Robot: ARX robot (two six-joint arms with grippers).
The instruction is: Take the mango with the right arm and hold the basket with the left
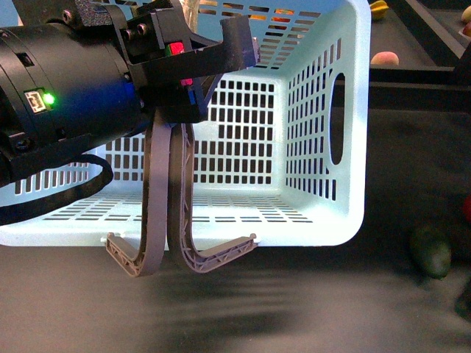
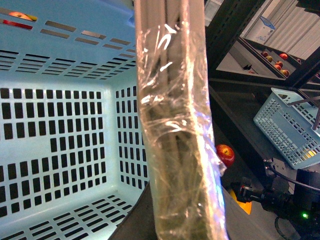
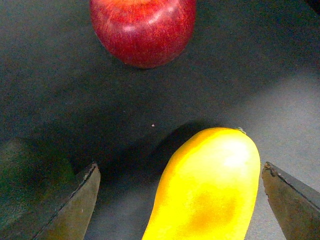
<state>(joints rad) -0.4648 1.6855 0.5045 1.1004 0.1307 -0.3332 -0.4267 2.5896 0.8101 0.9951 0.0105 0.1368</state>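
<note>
The mango (image 3: pixel 205 190) lies between my right claw's (image 3: pixel 182 200) wide-spread fingers, untouched, long axis crosswise to their closing line, far end toward the red apple (image 3: pixel 142 27). The basket (image 1: pixel 353 184) stands at about nine o'clock of it, handles (image 1: pixel 176 191) clamped in my left claw (image 1: pixel 180 95).

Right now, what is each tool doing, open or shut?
Left tool: closed on the basket's handles.
Right tool: open, mango between its fingers, not gripped.
</note>
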